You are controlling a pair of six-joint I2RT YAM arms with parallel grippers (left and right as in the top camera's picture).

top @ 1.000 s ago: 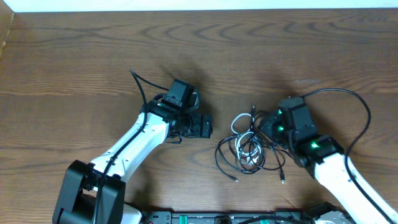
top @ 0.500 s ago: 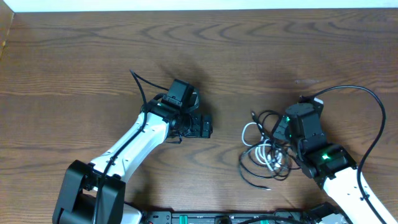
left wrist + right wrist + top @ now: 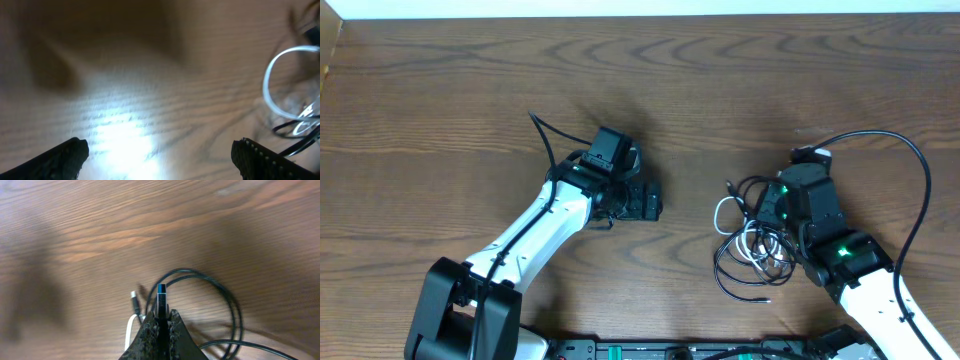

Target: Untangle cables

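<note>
**Right claw clamps a plug, left claw gapes aside**

The cables lie in 1 knotted heap on the wooden surface, right of centre, partly under the right claw. That claw is clenched on a black plug end, with black loops curling around it. The white cable loops at the heap's left edge. The left claw stands released, its 2 fingers wide over bare wood, apart from the heap. The right arm's thick wire arcs alongside.
</note>
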